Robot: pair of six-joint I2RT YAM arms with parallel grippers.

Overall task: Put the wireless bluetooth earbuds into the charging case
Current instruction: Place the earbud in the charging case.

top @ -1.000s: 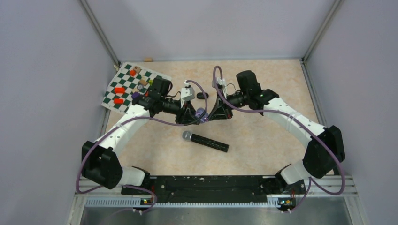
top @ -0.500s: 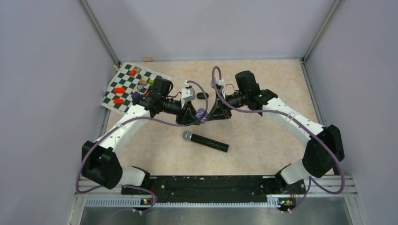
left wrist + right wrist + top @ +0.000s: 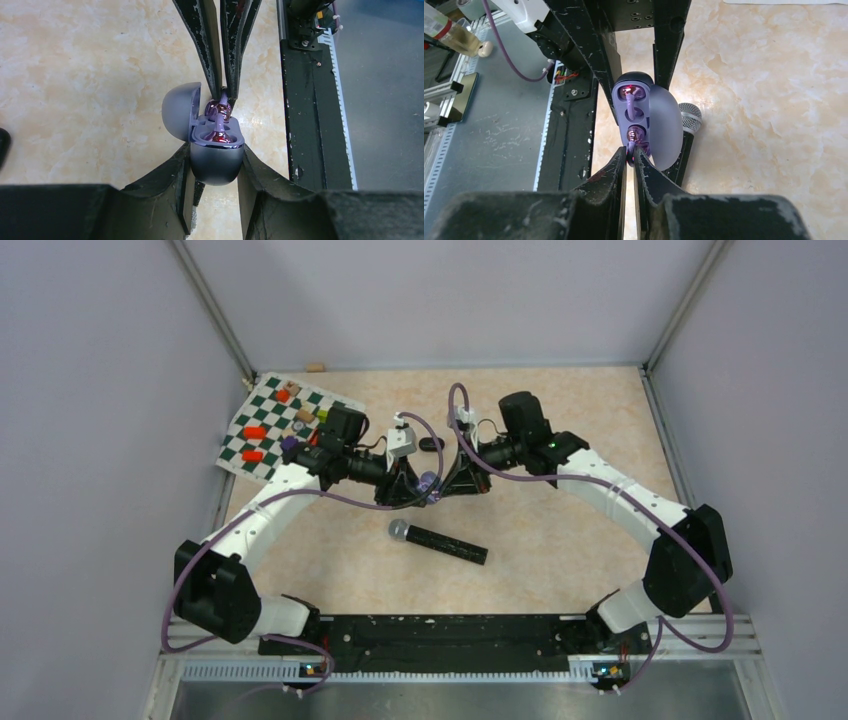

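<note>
Misalignment is the likeliest trouble from here. The left gripper [image 3: 215,157] is clamped on the body of the purple charging case [image 3: 216,172], whose lid [image 3: 177,115] stands hinged open to one side. One purple earbud [image 3: 219,138] sits in the case's socket nearer the left wrist. The second purple earbud [image 3: 219,107] is at the mouth of the case's other socket, pinched by its stem between the nearly closed fingers of the right gripper [image 3: 629,151]. If that bud goes in tilted, it may ride the socket's rim. On release it could then pop out and drop to the table [image 3: 560,420], perhaps toward the microphone [image 3: 437,540] lying on the near side of the case. Pushing hard could also twist the case in the left grip. The right fingers could knock the lid as they draw away.
</note>
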